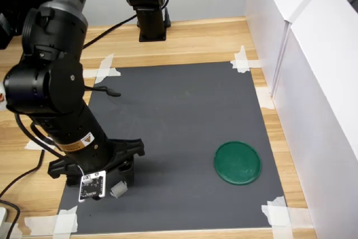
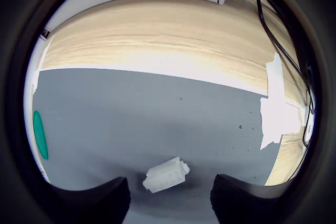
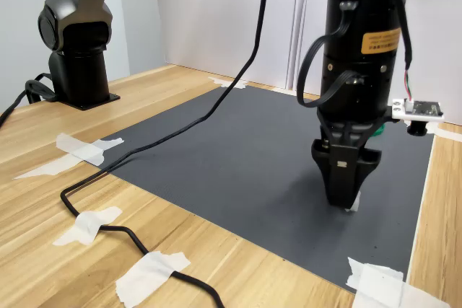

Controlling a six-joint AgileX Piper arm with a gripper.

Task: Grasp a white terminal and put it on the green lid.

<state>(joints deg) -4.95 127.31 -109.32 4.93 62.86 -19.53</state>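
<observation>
Near front-left corner of dark grey mat [image 1: 184,121] in first exterior view: gripper [image 1: 114,186] lowered to mat surface, arm upright above it. White terminal [image 1: 117,190] lies on its side on mat, between the two dark fingers [image 2: 94,199] in wrist view; fingers spread apart, gap visible on both sides (nothing held). Green lid [image 1: 238,162] flat on mat, well apart from terminal, toward first exterior view's right. Mat taped at corners onto wooden worktop [image 1: 196,40]. In second exterior view, fingers hide most of terminal.
</observation>
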